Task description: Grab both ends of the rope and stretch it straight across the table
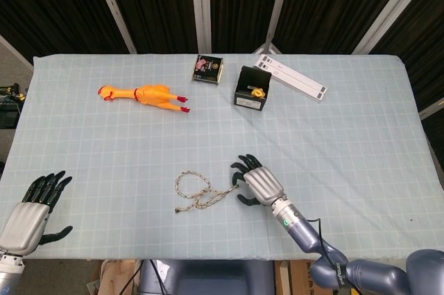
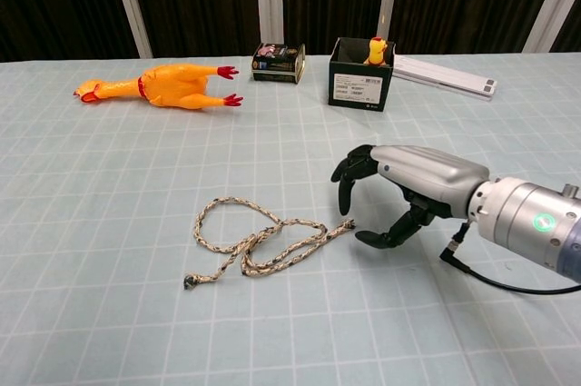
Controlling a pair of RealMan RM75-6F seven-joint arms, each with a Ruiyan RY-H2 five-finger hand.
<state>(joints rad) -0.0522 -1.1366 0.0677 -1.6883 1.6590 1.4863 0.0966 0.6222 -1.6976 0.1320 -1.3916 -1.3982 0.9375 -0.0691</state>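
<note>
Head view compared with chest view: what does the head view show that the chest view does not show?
Only the head view shows the left hand, open at the near left table corner, far from the rope, and the whole table edge to edge. Only the chest view shows the small yellow figure standing upright in the black box, and the gap between the right hand's fingertips and the rope end. Both show the right hand open beside the tangled rope, the rubber chicken and the white strip.

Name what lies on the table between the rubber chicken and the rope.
Only bare checked cloth lies between the rubber chicken and the rope, plainest in the chest view.
</note>
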